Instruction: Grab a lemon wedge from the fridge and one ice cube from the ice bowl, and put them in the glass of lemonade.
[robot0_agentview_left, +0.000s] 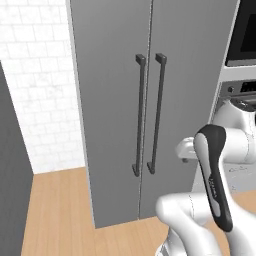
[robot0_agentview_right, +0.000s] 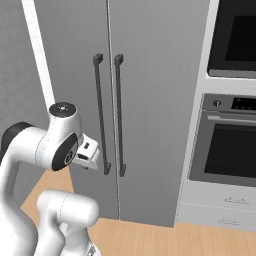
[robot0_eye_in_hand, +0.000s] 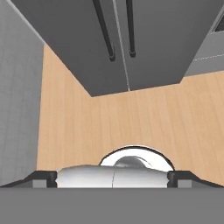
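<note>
The fridge (robot0_agentview_left: 150, 100) stands closed: both grey doors are flush, and the two dark vertical bar handles run side by side along the centre seam, the left handle (robot0_agentview_left: 139, 115) and the right handle (robot0_agentview_left: 156, 114) just apart from each other. The lemon wedge, by the task's wording, lies behind these doors; it cannot be confirmed from here. To the right of the fridge is the black oven column (robot0_agentview_right: 230, 140). A white tiled wall (robot0_agentview_left: 35, 85) lies to the left, and a wooden floor (robot0_eye_in_hand: 131, 118) runs in front.

The claw (robot0_eye_in_hand: 112, 177) is held low in front of the fridge, well apart from both handles, touching nothing. Its two dark tips sit at the far corners of the hand view, so the jaws stand wide apart and empty. In the right base view the hand (robot0_agentview_right: 89, 154) sits at the end of the folded arm, level with the lower ends of the handles and to their left.

Governing relation: the handles lie ahead of the claw and above it, their long axis vertical. In the hand view the lower handle ends (robot0_eye_in_hand: 121, 54) appear at the top of the picture, with the seam between them.

Judgement: the task is at its first step, with no door opened. The next move calls for raising the claw and advancing it to one handle, jaws straddling the vertical bar crosswise. The close spacing of the two bars risks catching the wrong handle or both.
</note>
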